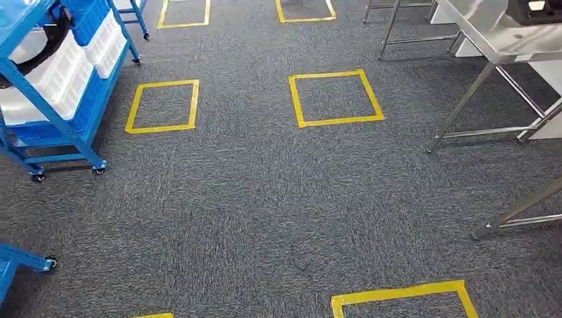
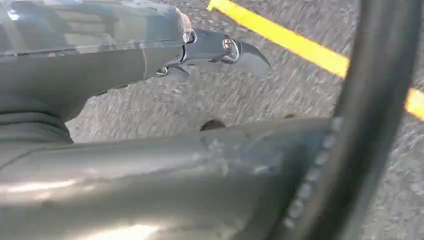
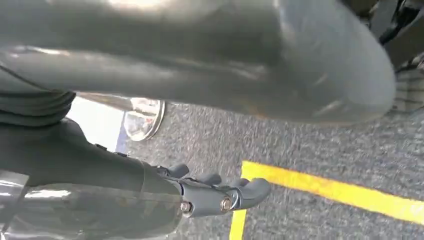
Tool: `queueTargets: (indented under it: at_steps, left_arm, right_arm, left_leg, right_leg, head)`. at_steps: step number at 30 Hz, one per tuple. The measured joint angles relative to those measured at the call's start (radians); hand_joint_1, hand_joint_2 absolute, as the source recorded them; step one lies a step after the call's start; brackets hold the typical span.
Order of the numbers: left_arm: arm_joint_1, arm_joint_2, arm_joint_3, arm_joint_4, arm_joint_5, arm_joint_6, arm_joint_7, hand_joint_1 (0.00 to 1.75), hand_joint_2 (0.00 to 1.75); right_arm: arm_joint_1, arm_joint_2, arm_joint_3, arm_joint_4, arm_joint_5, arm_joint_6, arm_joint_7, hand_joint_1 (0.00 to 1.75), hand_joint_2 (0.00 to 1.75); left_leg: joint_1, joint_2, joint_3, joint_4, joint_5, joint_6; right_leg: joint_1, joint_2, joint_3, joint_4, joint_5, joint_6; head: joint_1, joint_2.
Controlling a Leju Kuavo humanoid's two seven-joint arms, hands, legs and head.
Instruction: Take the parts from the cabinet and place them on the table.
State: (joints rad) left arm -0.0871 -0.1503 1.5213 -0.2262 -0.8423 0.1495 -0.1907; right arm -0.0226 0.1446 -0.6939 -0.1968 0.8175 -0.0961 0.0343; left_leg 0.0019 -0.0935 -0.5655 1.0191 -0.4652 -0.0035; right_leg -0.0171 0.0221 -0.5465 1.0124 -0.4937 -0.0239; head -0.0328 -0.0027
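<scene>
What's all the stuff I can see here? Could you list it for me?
Carpet: one, speckled grey, covers the floor.
Tape squares: at least six, some cut off, yellow, spaced across the carpet.
Cabinets: three, blue, on wheels, far left.
Bins: several, white, on one cabinet's shelves.
Tables: three, shiny steel, right side, the nearest one showing just legs.
Left hand: grey, holding nothing, above carpet.
Right hand: grey, holding nothing, above carpet.

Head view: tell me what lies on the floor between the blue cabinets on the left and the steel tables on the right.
In the head view, grey carpet with several yellow tape squares lies between the blue cabinets and the steel tables; nothing stands there.
</scene>
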Motion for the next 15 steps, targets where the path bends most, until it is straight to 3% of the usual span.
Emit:
queueTargets:
  at_steps: [1,2,4,5,6,7,9,10,12,14,15]
  left_arm:
    - [0.0,-0.002,0.0,0.0,0.0,0.0,-0.001,0.0,0.0]
    - [-0.002,-0.005,-0.001,0.0,-0.001,-0.002,-0.001,0.0,0.0]
    - [-0.005,-0.006,-0.001,0.0,-0.002,-0.002,-0.001,0.0,0.0]
    - [-0.004,-0.006,-0.001,0.0,-0.002,-0.002,-0.001,0.0,0.0]
    - [-0.002,-0.006,-0.001,-0.001,-0.002,-0.002,-0.001,0.0,0.0]
    - [-0.001,-0.006,-0.002,-0.001,-0.002,-0.002,0.0,0.0,0.0]
    - [0.0,-0.006,-0.002,-0.003,-0.002,-0.003,0.002,0.0,0.0]
    - [-0.001,-0.006,-0.003,-0.003,-0.002,-0.003,0.002,0.0,0.0]
    - [-0.004,-0.006,-0.003,-0.004,-0.002,-0.004,0.002,0.0,0.0]
    - [0.001,-0.006,-0.003,-0.005,-0.002,-0.004,0.002,0.0,0.0]
    - [0.001,-0.006,-0.003,-0.006,-0.002,-0.004,0.002,0.0,0.0]
  right_arm:
    - [0.002,0.0,-0.001,0.0,0.0,0.0,0.001,0.0,0.0]
    - [0.004,0.0,-0.002,0.0,0.0,0.0,0.001,0.0,0.0]
    - [0.006,0.0,-0.004,0.0,0.0,0.0,0.001,0.0,0.0]
    - [0.006,0.0,-0.005,0.0,0.0,0.0,0.001,0.0,0.0]
    - [0.005,0.0,-0.005,0.0,0.0,0.0,0.001,0.0,0.0]
    - [0.005,0.0,-0.006,0.0,0.0,0.002,0.002,0.0,0.0]
    - [0.004,0.001,-0.006,0.0,0.002,0.003,0.005,0.0,0.0]
    - [0.005,0.002,-0.006,0.0,0.003,0.002,0.006,0.0,0.0]
    - [0.003,0.002,-0.008,0.0,0.003,0.002,0.007,0.0,0.0]
    - [-0.003,0.002,-0.008,0.0,0.003,0.002,0.007,0.0,0.0]
    - [-0.005,0.003,-0.008,0.0,0.003,0.002,0.007,0.0,0.0]
  left_leg:
    - [0.001,0.039,-0.009,0.026,-0.02,-0.004]
    - [0.002,0.066,-0.037,0.085,-0.059,-0.01]
    - [0.009,0.08,-0.114,0.245,-0.134,-0.022]
    - [0.011,0.082,-0.137,0.293,-0.146,-0.026]
    - [0.012,0.085,-0.139,0.298,-0.137,-0.028]
    - [0.014,0.088,-0.118,0.255,-0.104,-0.03]
    - [0.015,0.107,-0.025,0.078,-0.016,-0.028]
    - [0.014,0.146,0.01,0.005,-0.005,-0.023]
    - [0.005,0.13,0.008,0.001,-0.007,-0.005]
    - [0.0,0.118,0.005,0.0,-0.007,0.006]
    - [0.005,0.108,0.017,-0.012,0.001,0.018]
  right_leg:
    - [0.001,-0.008,0.004,-0.003,0.001,-0.003]
    - [0.002,-0.017,0.004,-0.003,-0.002,-0.011]
    - [0.007,-0.04,0.005,-0.003,-0.003,-0.014]
    - [0.007,-0.049,0.005,-0.002,-0.005,-0.014]
    - [0.007,-0.058,0.006,-0.002,-0.006,-0.012]
    - [0.007,-0.067,0.008,-0.002,-0.008,-0.011]
    - [0.005,-0.084,0.018,0.0,-0.014,-0.004]
    - [0.007,-0.091,0.021,0.001,-0.018,0.002]
    - [0.013,-0.102,0.023,0.003,-0.024,0.015]
    - [0.011,-0.112,0.029,-0.003,-0.023,0.025]
    - [0.009,-0.111,0.03,0.0,-0.028,0.034]
  head:
    - [0.0,0.0]
    - [0.0,0.0]
    - [0.0,0.0]
    - [0.0,0.0]
    - [0.0,0.0]
    - [0.0,0.0]
    - [0.0,0.0]
    - [0.0,0.0]
    - [0.0,0.0]
    - [0.0,0.0]
    - [0.0,0.0]
